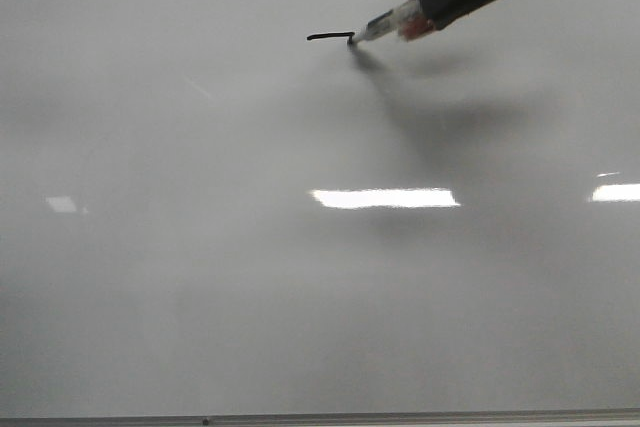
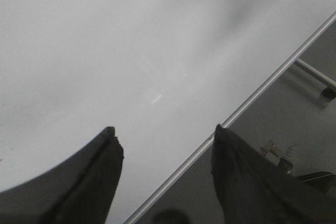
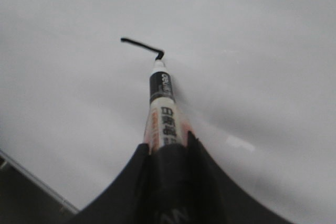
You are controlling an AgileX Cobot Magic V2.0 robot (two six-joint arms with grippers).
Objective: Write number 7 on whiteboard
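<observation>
1. Grey metal edging (image 1: 400, 417) ran along the near side of the whiteboard (image 1: 250, 277), which lay glossy and pale across almost the whole front view, streaked with bright light reflections.
2. Off at the board's margin, the left pincer (image 2: 165, 137) hung with its two dark fingers (image 2: 100, 171) well apart and nothing between them. Its wrist view showed only bare board, the edge strip and floor beyond, with no ink in sight.
3. Farther in, toward the far right part of the board, the right pincer (image 1: 440, 12) reached in from the upper right. It was clamped on a marker (image 1: 395, 24) with a white and orange barrel, which stuck out between the fingers (image 3: 197, 153) in the right wrist view.
4. The marker's long axis slanted from the pincer down and to the left, and its tip appeared to touch the board at the right end of the ink line.
5. The number 7 (image 1: 332, 37) was only begun: a short black top bar was drawn, with a small hook at its right end where the tip rested. No stem was there yet.
6. Judging from this, the stem remained to be drawn, and it should run from that corner toward the near side, slanting left. That put the stroke ahead of the tip and away from the pincer, so the right arm, already on the line, was the one placed to pull it; the left arm was well apart from the writing.
</observation>
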